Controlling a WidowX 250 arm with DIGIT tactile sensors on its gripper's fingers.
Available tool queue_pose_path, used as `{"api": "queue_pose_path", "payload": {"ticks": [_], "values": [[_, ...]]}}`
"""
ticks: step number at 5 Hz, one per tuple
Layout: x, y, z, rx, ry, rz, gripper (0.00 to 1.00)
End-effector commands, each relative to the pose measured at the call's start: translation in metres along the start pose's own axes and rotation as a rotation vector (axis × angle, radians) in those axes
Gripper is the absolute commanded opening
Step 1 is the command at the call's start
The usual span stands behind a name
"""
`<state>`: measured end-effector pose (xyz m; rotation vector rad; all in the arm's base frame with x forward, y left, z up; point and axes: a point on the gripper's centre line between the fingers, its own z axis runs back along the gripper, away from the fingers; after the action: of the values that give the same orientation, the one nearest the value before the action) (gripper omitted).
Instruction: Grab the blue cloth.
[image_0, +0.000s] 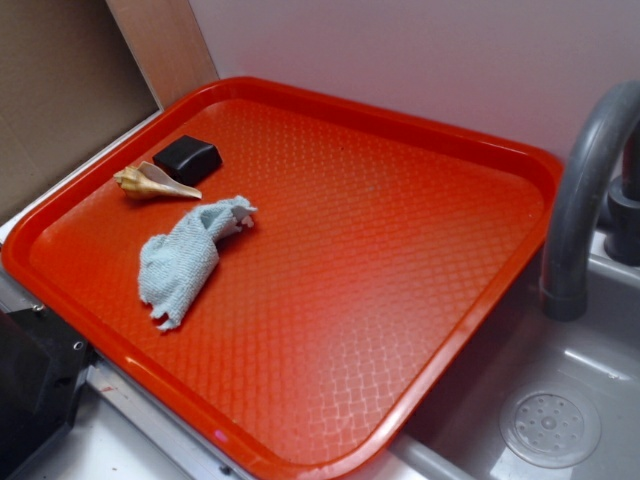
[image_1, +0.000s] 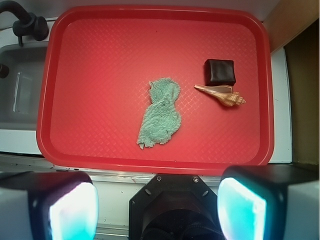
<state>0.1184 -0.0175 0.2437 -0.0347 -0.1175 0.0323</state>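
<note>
Gripper (image_1: 157, 202) hangs high at near edge of view, jaws spread wide, nothing between them. Beyond it, red tray (image_1: 100, 140) on counter. Blue cloth (image_1: 161, 114) lies crumpled near tray middle, well clear of fingers (image_1: 72, 210). Just right of cloth, seashell (image_1: 221, 94), touching black block (image_1: 220, 71). Farther off, sink (image_0: 560, 400) and grey faucet (image_0: 585, 190).

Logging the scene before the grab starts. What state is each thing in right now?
Cloth: crumpled, lying on the tray, not held.
Shell: lying on its side, beside the block.
Block: resting flat on the tray.
Tray: flat beside the sink.
Gripper: open, high above the tray's near edge, holding nothing.
Sink: dry, drain uncovered.
</note>
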Motion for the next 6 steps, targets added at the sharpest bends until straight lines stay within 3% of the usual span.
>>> {"api": "queue_pose_path", "payload": {"ticks": [1,2,3,4,6], "values": [[0.0,0.0,0.0,0.0,0.0,0.0,1.0],[0.036,0.011,-0.054,0.04,-0.025,0.182,1.0],[0.06,0.012,-0.098,-0.018,-0.023,0.313,1.0],[0.075,0.007,-0.151,0.052,-0.015,0.31,1.0],[0.067,0.012,-0.232,0.176,0.045,0.289,1.0]]}}
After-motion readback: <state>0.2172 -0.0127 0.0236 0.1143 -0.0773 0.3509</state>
